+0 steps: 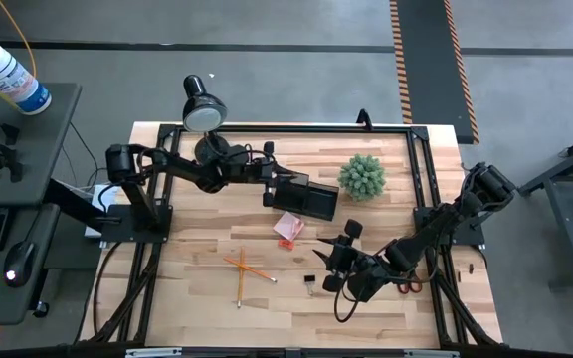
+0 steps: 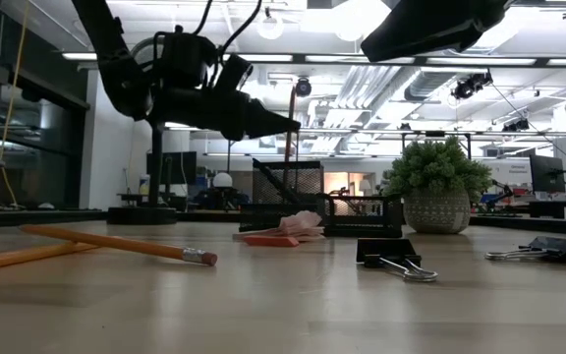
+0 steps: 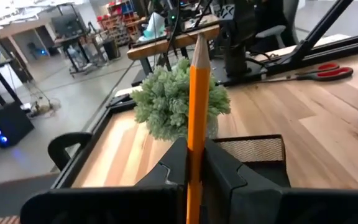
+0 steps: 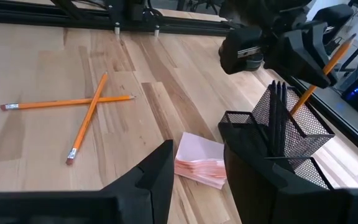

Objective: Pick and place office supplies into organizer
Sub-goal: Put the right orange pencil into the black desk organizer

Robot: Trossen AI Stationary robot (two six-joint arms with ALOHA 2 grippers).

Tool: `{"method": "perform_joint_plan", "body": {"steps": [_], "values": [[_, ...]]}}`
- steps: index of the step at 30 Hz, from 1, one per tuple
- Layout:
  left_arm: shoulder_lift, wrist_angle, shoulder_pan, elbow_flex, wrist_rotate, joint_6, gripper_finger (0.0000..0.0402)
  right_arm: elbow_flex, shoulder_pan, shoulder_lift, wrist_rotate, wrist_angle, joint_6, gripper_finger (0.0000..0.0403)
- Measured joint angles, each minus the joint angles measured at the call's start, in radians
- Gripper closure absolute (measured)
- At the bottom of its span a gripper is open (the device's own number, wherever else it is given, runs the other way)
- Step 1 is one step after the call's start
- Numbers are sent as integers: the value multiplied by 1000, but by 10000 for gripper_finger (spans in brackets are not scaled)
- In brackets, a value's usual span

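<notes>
My left gripper point(image 1: 285, 189) reaches out over the black mesh organizer point(image 1: 311, 201) and is shut on an orange pencil point(image 3: 197, 93). Black pens point(image 4: 276, 106) stand in the organizer's tall section. A pink sticky-note pad point(image 1: 288, 227) lies just in front of the organizer. Two more pencils point(image 1: 247, 268) lie crossed on the table near the front. Binder clips point(image 2: 393, 258) lie beside them. Red-handled scissors point(image 3: 325, 71) lie at the right, partly under my right arm. My right gripper point(image 4: 197, 149) hangs open above the table, near the pad, with nothing in it. My left gripper pinches the pencil's shaft point(image 3: 195, 146) between its two fingers, around mid-length. The fingers come in about level from the table's left and lie across the pencil. The pencil stands nearly upright, sharpened tip up. Its lower part point(image 4: 298, 102) reaches down into the organizer's tall mesh section.
A green spiky plant ball point(image 1: 362, 176) sits just right of the organizer. A black desk lamp point(image 1: 204, 109) stands at the far left edge. Bare wood lies at the table's front left.
</notes>
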Motion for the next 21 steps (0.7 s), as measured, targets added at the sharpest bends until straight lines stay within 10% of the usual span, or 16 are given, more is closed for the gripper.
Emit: {"method": "perform_joint_plan", "body": {"steps": [8, 21], "values": [[0, -71, 0, 1, -78, -15, 389, 0, 0, 0, 27, -3, 0, 269], [-1, -179, -1, 109, 105, 1, 314, 0, 0, 0, 34, -1, 1, 269]]}}
